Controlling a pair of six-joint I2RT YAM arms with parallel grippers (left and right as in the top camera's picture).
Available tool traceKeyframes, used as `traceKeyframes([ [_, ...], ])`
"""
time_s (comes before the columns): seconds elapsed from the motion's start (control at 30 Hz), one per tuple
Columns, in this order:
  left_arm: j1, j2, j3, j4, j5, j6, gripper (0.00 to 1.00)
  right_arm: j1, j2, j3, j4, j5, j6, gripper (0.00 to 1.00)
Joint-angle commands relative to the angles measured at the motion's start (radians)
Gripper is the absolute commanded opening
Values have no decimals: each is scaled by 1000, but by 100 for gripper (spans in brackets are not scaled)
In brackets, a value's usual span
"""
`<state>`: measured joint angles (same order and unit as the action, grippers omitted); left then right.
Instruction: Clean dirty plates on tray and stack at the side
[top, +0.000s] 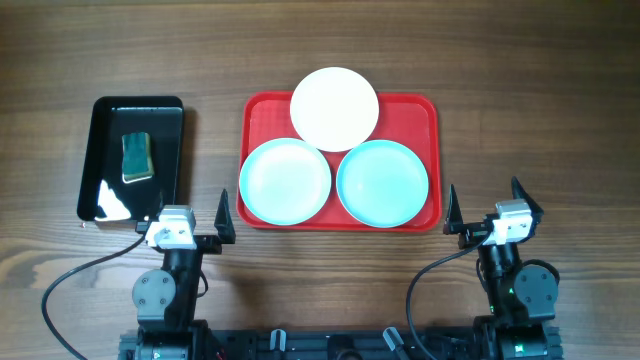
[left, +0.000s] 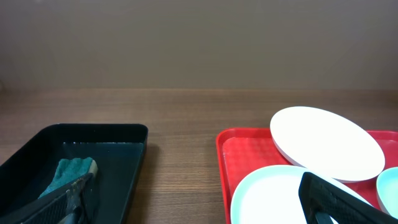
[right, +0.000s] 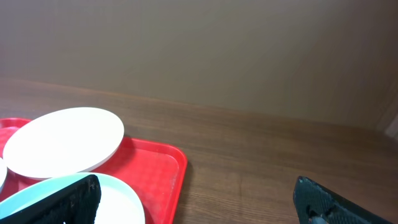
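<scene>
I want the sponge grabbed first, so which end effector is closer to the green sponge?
Left. The left end effector sits at the near edge of the black tray, by the sponge; the right end effector lies to the right of the red tray.

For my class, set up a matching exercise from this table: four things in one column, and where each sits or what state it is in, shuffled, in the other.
Things
1. white plate
2. turquoise plates
3. sponge
4. right gripper

Places or states
A. in the black tray
B. open, empty, off the red tray's near right corner
C. juts over the red tray's far rim
D. side by side along the red tray's near edge

Pairs: 1-C, 2-D, 3-A, 4-B
</scene>
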<state>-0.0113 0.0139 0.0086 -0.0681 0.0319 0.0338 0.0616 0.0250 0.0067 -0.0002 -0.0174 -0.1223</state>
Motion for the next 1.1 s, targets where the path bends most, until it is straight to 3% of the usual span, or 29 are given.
traceKeyframes([
  [0.0, -4, -5, -3, -7, 12, 14, 100, -4, 4, 0, 5, 20, -9, 100],
  [0.8, -4, -5, -3, 6, 23, 8, 100, -4, 4, 0, 5, 20, -9, 100],
  [0.83, -5, -5, -3, 26, 124, -45, 100, -4, 4, 0, 5, 20, -9, 100],
  [0.9, -5, -5, -3, 60, 581, -177, 100, -4, 4, 0, 5, 20, -9, 100],
  [0.97, -5, -5, -3, 265, 757, -177, 100, -4, 4, 0, 5, 20, -9, 100],
  [1.03, -3, -5, -2, 610, 764, -177, 100, -4, 4, 0, 5, 20, -9, 100],
  [1.07, -3, -4, 15, 708, 698, -177, 100, -4, 4, 0, 5, 20, -9, 100],
])
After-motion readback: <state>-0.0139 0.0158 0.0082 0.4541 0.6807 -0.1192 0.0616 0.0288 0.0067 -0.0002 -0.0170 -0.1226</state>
